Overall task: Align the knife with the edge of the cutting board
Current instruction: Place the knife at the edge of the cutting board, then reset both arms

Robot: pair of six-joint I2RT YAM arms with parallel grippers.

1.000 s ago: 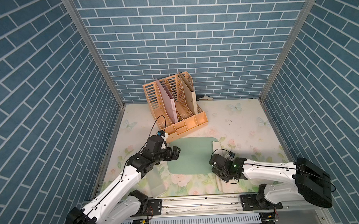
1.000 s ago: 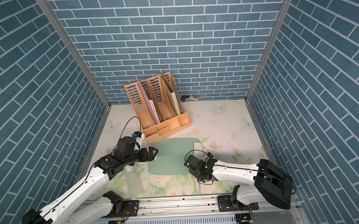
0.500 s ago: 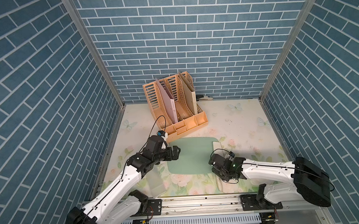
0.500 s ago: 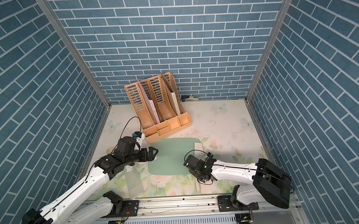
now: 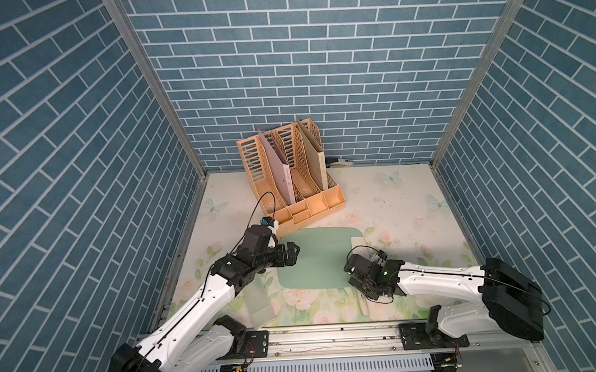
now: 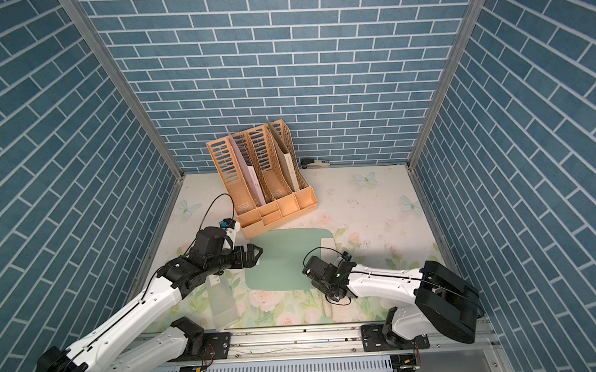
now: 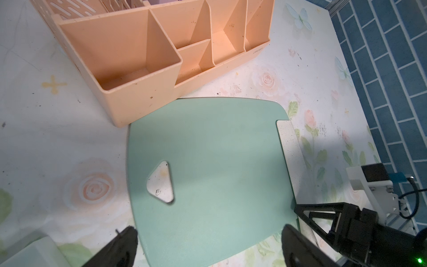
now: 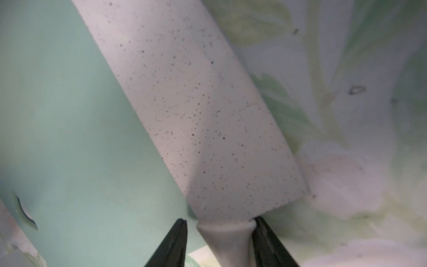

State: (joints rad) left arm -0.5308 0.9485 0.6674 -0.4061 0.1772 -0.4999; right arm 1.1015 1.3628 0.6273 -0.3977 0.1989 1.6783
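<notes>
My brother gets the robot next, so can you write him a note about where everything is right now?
Left gripper: jaws wide open, empty, over the board's hole end.
Right gripper: jaws open either side of the knife's handle, one touching it, not clamping.
Knife: flat, blade along the board edge opposite the hole, partly on the board, partly off it.
Done: knife looks lined up with that edge.
Left: back the right gripper away without nudging the knife, then check the line.

From above, my right gripper hides the middle of the knife; on the wrist camera its handle runs off the picture's edge.
</notes>
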